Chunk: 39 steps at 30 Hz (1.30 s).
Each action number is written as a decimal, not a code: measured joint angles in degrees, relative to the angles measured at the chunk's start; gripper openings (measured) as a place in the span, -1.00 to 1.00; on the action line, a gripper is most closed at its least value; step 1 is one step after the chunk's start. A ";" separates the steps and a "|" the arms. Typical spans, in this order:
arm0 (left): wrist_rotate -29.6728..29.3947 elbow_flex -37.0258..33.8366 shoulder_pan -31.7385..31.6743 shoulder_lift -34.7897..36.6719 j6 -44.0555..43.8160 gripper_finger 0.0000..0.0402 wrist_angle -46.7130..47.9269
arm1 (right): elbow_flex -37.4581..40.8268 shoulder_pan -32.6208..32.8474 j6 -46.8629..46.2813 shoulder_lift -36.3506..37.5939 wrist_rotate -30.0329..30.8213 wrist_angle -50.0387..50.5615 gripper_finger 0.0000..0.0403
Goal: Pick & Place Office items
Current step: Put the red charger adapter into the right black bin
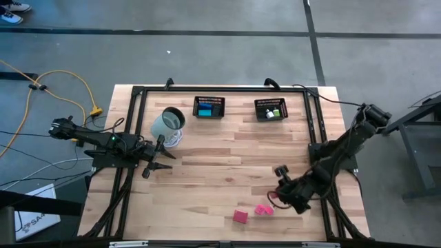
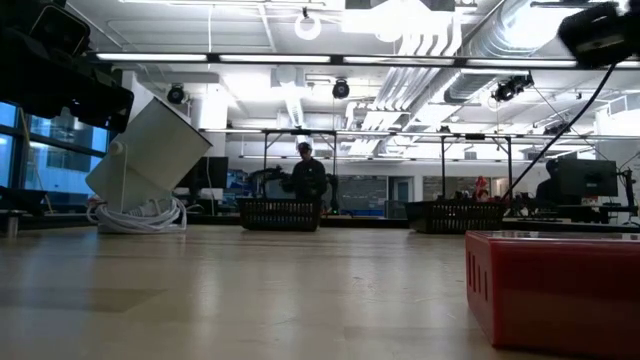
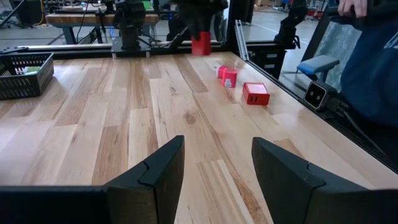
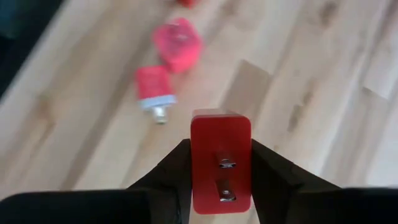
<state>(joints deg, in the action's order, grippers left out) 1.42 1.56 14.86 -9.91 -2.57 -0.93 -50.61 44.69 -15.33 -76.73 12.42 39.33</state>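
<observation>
From above, the right pincer (image 1: 281, 183) hangs over the counter (image 1: 227, 155) toward its near right corner, clamped on a small red block (image 1: 281, 170) that shows only as a speck of red at its tip; the lift reads as the pick half of a carry, most likely toward one of the two mesh baskets (image 1: 209, 107) standing along the far edge, where blue and green pieces already lie. Three more items wait near the near edge: two pink pieces (image 1: 263, 209) and a red box (image 1: 240, 216), just beside each other. The left pincer (image 1: 157, 157) idles at the left side, beside a tipped white cylinder (image 1: 167, 124) on a coil of cable. The low view adds nothing about the grip, but it shows the red box (image 2: 555, 285) large at the near right, the white cylinder (image 2: 145, 150) leaning, and a person far behind the baskets. The left wrist view shows its own fingers (image 3: 158, 174) spread apart with nothing between them, and, across the counter, the red block (image 3: 200, 43) raised clear of the wood, which the overhead picture cannot confirm. The right wrist view alone settles the hold: the red block (image 4: 221, 162) is a plug adapter pinched on its two sides, prongs facing outward.
</observation>
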 joint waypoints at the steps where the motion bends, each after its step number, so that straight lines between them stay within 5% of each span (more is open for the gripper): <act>1: 0.01 0.02 0.00 0.01 0.00 -0.10 -0.01 | 0.00 -0.94 0.06 0.00 0.22 0.44 -0.44; 39: 0.00 0.02 0.00 0.00 0.00 -0.10 -0.01 | -0.02 -48.58 14.03 -0.02 2.65 -9.24 -0.45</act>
<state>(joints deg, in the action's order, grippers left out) 1.42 1.58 14.86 -9.91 -2.57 -0.94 -50.63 -3.89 -1.29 -76.75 15.07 30.08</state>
